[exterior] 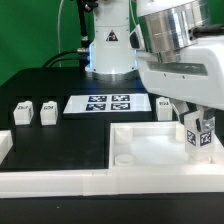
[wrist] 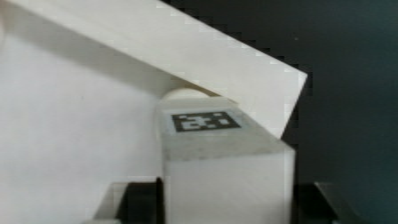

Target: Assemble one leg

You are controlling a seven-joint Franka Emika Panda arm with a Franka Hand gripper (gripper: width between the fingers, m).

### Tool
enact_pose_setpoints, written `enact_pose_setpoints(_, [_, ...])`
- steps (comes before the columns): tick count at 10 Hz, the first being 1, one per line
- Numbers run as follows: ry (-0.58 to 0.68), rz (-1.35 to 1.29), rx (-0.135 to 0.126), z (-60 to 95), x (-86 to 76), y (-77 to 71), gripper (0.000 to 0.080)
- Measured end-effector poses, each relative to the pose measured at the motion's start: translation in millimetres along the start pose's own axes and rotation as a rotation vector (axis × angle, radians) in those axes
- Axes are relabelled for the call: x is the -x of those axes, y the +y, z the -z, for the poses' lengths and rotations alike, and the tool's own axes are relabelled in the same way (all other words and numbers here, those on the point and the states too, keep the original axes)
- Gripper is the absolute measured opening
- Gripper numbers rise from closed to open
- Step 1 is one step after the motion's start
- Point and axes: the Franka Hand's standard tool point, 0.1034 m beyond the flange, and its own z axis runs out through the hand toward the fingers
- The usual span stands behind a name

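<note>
My gripper (exterior: pixel 198 130) hangs over the right part of the large white tray (exterior: pixel 100 170), shut on a leg (exterior: pixel 197 142). That leg is a small white block with a black-and-white tag facing forward. In the wrist view the leg (wrist: pixel 214 140) stands between my two dark fingers (wrist: pixel 139 205), with its tag on the far end near the tray's corner wall (wrist: pixel 214 50). The gripper (wrist: pixel 228 205) presses on both sides of it. Two more legs (exterior: pixel 22 112) (exterior: pixel 47 112) stand on the black table at the exterior view's left. A further leg (exterior: pixel 165 107) stands behind the tray.
The marker board (exterior: pixel 105 102) lies flat on the table behind the tray. The arm's white base (exterior: pixel 108 50) rises at the back centre. A round socket (exterior: pixel 124 158) shows in the tray's floor near its left corner.
</note>
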Motion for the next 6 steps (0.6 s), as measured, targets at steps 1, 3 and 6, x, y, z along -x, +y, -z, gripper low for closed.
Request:
enact_pose_setpoints(1, [-0.018, -0.153, -0.006, -0.5, 3.3, 0.2, 0.031])
enact_pose_setpoints(3, [-0.031, -0.224, -0.002, -2.1, 13.5, -1.3, 0.031])
enact_pose_setpoints(6, [-0.03, -0.068, 0.009, -3.4, 13.1, 0.4, 0.0394])
